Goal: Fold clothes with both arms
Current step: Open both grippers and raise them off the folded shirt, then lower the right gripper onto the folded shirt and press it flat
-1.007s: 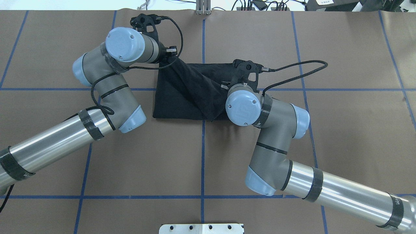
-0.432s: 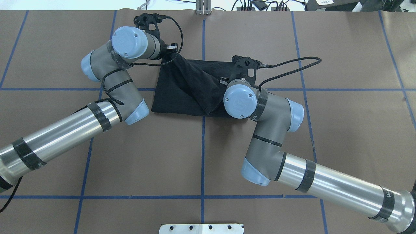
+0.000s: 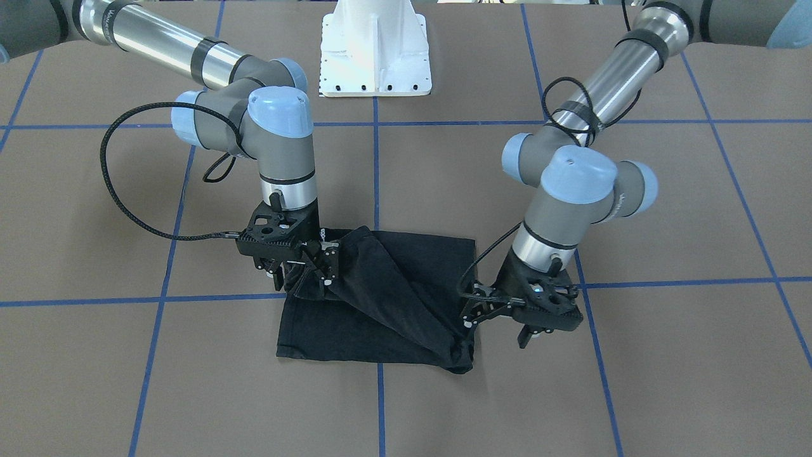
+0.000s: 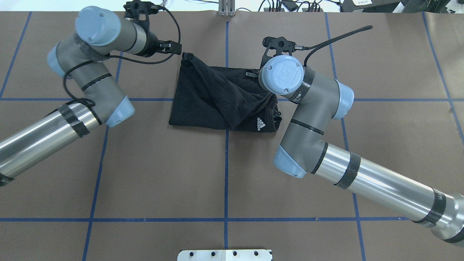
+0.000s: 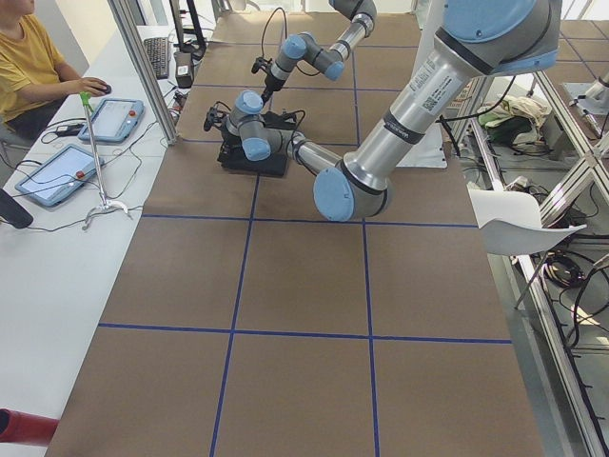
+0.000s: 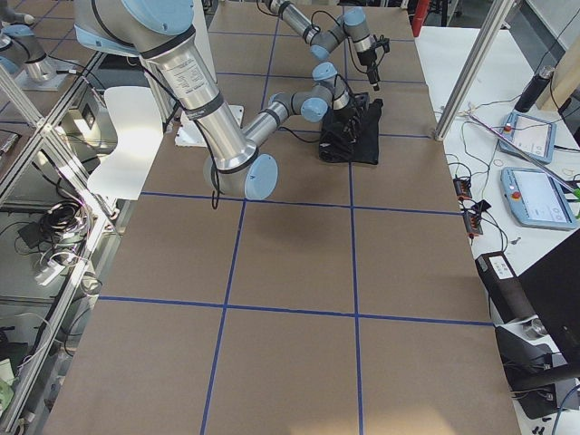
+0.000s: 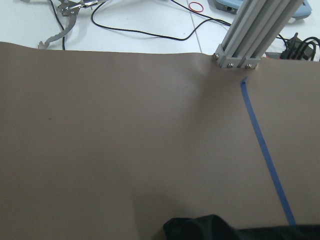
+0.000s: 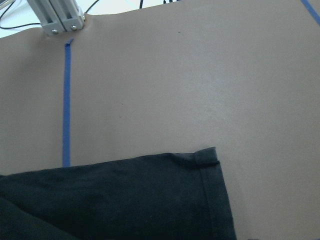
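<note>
Black shirt [image 4: 217, 98] lies half-folded mid-surface [image 4: 163, 174], across the centre blue line. Overhead shows a white "adidas" logo [image 4: 260, 124] by the collar; front view shows only part of it. Front view has the right gripper [image 3: 312, 265] open over a shirt corner, hidden overhead under its wrist. Left gripper [image 3: 472, 314] is at the far corner, just off the cloth; its fingers are spread wide. Wrist cams: only shirt edges, no fingers.

A brown table [image 4: 224, 174] with blue tape lines [image 4: 226, 188] adjoins a white desk [image 5: 57, 248].
</note>
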You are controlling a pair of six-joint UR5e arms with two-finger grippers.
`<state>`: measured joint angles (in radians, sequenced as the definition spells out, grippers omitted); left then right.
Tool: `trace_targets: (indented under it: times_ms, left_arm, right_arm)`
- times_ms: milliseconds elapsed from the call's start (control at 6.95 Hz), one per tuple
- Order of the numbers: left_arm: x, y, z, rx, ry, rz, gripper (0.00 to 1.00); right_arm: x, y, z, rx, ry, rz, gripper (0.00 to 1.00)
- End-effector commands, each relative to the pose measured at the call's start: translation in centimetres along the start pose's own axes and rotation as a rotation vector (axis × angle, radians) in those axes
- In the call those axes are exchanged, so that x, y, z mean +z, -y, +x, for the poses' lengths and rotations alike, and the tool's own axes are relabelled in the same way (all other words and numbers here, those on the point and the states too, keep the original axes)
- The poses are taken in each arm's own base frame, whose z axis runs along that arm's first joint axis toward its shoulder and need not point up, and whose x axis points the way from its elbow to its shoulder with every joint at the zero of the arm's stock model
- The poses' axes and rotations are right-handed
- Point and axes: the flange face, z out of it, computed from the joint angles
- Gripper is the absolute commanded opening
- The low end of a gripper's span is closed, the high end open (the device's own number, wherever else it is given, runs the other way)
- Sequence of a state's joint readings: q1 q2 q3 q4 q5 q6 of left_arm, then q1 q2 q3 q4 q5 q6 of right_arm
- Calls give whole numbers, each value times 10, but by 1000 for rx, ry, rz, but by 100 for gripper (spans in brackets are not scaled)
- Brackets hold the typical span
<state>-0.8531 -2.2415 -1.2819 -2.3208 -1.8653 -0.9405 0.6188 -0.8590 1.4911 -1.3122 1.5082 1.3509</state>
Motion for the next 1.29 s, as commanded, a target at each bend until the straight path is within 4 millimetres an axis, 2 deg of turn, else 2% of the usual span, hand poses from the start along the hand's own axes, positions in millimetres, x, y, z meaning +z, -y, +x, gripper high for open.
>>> trace_targets:
  times_ms: [0,288,432,576,719,863,1151]
  left_arm:
    - [-46,-30,-42,82,-39,-17,100]
    - [-47,-30,-42,83,-42,-15,100]
    - [-47,-30,-42,81,-42,-16,100]
    - [-47,-30,-42,82,-42,-13,100]
    - [-47,-30,-42,82,-42,-13,100]
    - [-47,-30,-42,82,-42,-13,100]
    - [-47,-30,-43,81,-41,-14,100]
  right_arm:
    - [-23,-27,-42,-28,34,-27,100]
    - [-38,-76,-97,60,-30,-15,85]
    - [-26,-104,-110,20,-78,23,85]
    - [-15,-117,-109,-64,-141,35,82]
    - [-12,-123,-102,-211,-199,20,82]
    - [-5,-143,-97,-266,-214,26,82]
    - [-10,-157,-101,-286,-216,24,81]
